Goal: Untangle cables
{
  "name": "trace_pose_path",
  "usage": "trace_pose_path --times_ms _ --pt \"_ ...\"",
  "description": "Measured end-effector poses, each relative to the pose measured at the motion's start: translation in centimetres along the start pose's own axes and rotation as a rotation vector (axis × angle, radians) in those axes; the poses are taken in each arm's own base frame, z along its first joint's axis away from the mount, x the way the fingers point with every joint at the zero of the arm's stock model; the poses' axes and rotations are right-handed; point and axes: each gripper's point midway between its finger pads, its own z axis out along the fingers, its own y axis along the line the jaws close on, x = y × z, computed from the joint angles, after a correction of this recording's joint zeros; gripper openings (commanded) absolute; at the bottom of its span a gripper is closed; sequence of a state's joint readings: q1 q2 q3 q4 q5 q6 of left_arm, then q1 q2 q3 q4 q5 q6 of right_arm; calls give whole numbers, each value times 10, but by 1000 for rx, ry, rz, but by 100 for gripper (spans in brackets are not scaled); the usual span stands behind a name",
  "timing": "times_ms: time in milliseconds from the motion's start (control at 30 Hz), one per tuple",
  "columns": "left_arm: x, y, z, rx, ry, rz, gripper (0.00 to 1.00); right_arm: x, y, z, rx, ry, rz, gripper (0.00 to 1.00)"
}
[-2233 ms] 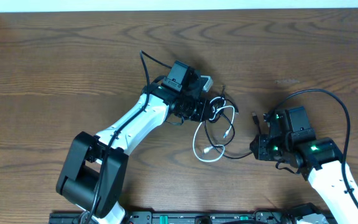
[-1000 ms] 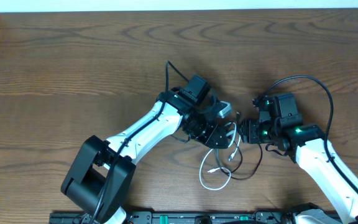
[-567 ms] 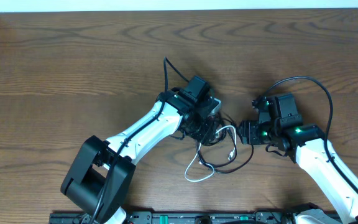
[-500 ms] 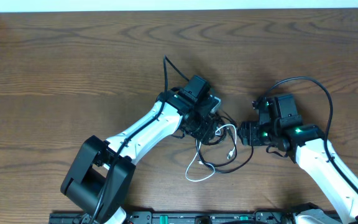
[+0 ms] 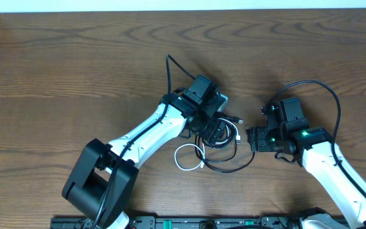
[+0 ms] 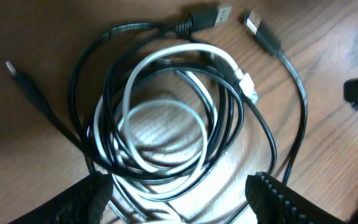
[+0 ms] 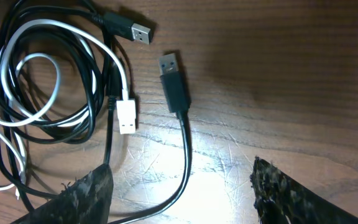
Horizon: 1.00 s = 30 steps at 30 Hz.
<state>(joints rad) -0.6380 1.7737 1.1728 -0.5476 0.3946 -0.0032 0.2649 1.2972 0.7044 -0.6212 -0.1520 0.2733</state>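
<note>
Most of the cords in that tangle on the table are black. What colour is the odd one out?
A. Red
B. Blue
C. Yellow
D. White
D: a white cord loops in among the black cords, and its white plug lies on the wood beside two black plugs.

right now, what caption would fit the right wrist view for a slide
Open right gripper above looped black and white cables, USB plugs splayed on the wooden table.

table: dark brown wood grain | white strip: far edge
</note>
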Motion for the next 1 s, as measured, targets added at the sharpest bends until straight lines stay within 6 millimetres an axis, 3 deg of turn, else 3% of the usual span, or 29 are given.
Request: trace_pose_path --times_ms 133,433,600,667,1000 --pt "-9 -1 0 3 -37 13 75 0 -1 0 4 -1 0 68" --pt "-8 -2 0 7 -30 12 71 0 -1 0 4 -1 0 68" --pt "-5 -11 4 30 -19 27 68 0 -1 0 7 0 -1 56" --pt "-5 -17 6 39 -17 43 67 1 -3 0 14 5 -2 57" --pt "-5 -33 10 45 -24 88 67 24 -46 -7 238 65 169 59"
